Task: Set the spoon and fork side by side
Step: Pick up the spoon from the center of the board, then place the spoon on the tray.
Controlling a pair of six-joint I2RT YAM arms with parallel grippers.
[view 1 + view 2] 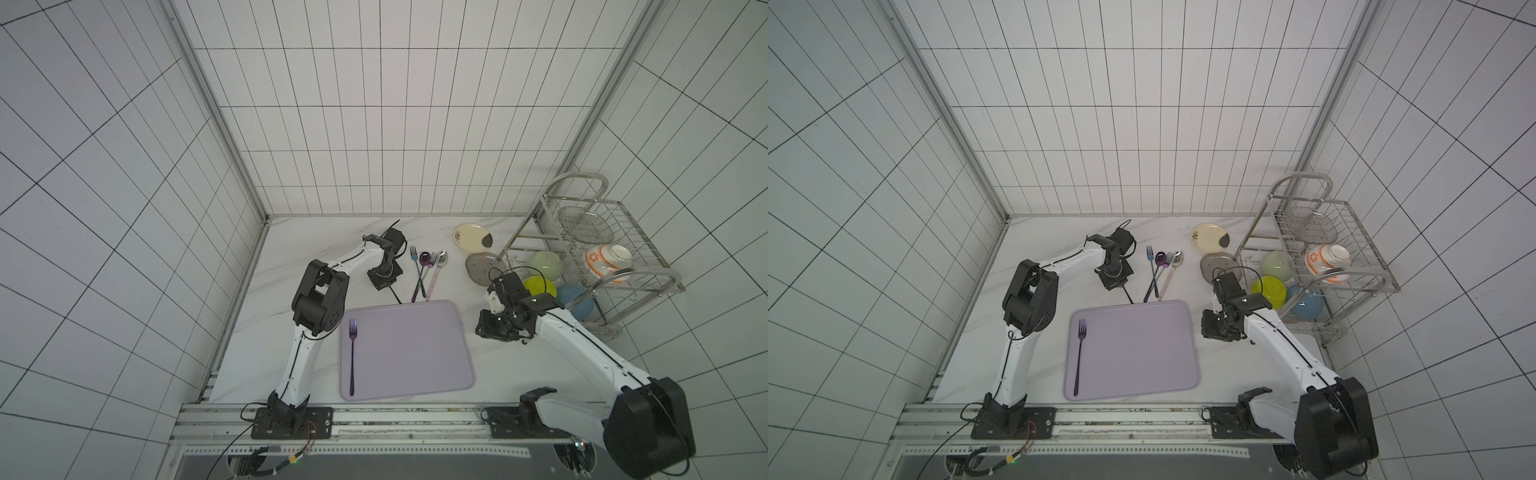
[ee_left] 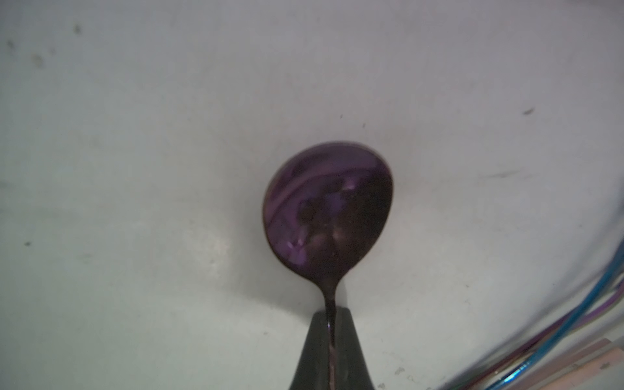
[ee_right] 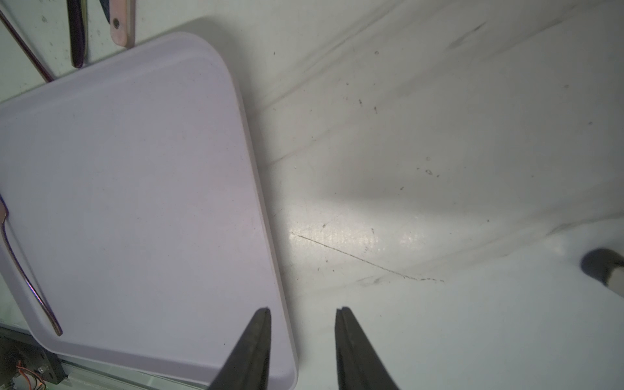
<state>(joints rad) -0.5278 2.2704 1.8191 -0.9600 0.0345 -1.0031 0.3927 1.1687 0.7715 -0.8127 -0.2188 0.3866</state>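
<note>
While the purple fork [image 1: 352, 353] already lay along the left edge of the lilac tray [image 1: 415, 353], the step in hand was the pickup of its partner: the left gripper [image 2: 332, 317] had its jaws shut on the neck of the purple spoon [image 2: 329, 209], whose bowl showed over the white table [image 2: 135, 202] in the left wrist view. In the top views that spoon was hidden under the gripper, left of the loose cutlery [image 1: 428, 270] behind the tray. The right gripper [image 3: 303, 312] hung beside the tray's right edge, jaws parted and empty. By my reading, the next move called for a clean lift, a carry over the tray's rim and a lay-down parallel to the fork, just beside it without nudging it.
</note>
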